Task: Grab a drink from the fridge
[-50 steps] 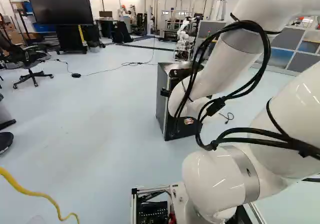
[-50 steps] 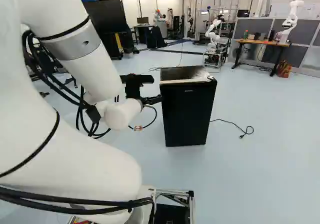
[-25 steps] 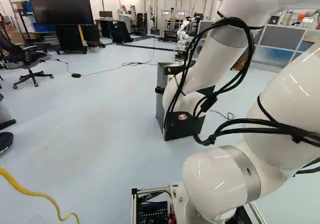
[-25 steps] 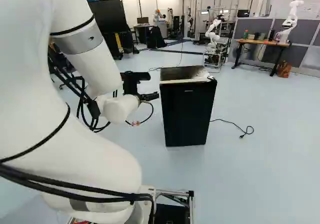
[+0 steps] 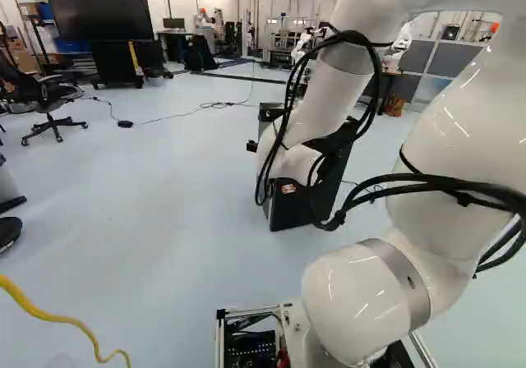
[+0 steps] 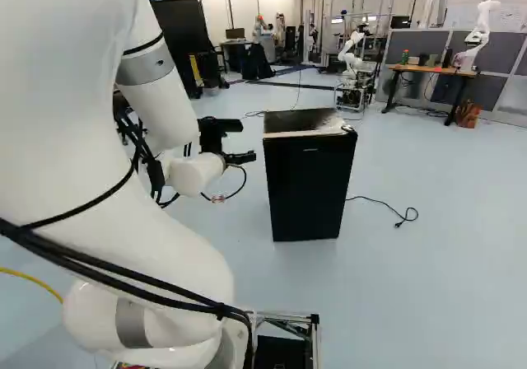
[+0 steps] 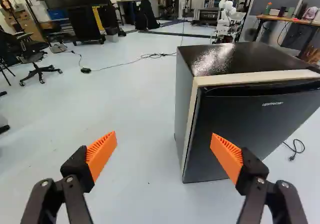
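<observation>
The gripper (image 6: 240, 156) was spread wide, and its two orange pads (image 7: 101, 151) stood well apart with floor (image 7: 145, 184) and the near edge of the fridge showing between them. The black mini fridge (image 7: 240, 129) stood upright on that floor, ahead of the fingers and off to one side. One pad overlapped the face of its door (image 7: 280, 119) in the wrist view, while the other had bare floor ahead of it. The door was closed, with a pale strip (image 7: 255, 77) along its top and near side edges. On the side of the fridge away from the fingers lay a black cord with a plug (image 7: 292, 158).

Well beyond the fingers, on the side away from the fridge, stood an office chair (image 7: 32, 59) and a large dark screen (image 7: 75, 1). Past the fridge were another robot (image 7: 230, 14) and a wooden-topped table (image 7: 287, 19) bearing a green bottle (image 7: 268, 8).
</observation>
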Available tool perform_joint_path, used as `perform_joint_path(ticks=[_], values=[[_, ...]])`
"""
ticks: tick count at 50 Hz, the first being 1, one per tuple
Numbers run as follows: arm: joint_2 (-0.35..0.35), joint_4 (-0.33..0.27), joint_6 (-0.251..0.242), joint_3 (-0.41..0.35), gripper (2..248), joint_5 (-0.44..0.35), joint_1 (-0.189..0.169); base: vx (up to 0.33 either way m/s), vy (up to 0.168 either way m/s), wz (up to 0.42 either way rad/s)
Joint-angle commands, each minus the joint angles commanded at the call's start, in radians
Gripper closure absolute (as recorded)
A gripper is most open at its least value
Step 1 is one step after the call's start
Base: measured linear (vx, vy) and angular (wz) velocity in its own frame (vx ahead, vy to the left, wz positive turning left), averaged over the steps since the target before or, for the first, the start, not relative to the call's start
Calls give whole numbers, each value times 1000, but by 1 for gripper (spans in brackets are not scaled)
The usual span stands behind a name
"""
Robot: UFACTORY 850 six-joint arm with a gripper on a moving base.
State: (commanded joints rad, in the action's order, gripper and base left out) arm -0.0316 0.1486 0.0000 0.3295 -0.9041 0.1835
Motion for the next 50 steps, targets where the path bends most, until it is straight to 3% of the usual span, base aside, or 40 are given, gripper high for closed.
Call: perform_joint_path(ticks=[32, 50], values=[[-173, 141, 0, 98, 3, -59, 99, 0, 0, 0], [-272, 260, 0, 162, 3, -130, 149, 0, 0, 0]])
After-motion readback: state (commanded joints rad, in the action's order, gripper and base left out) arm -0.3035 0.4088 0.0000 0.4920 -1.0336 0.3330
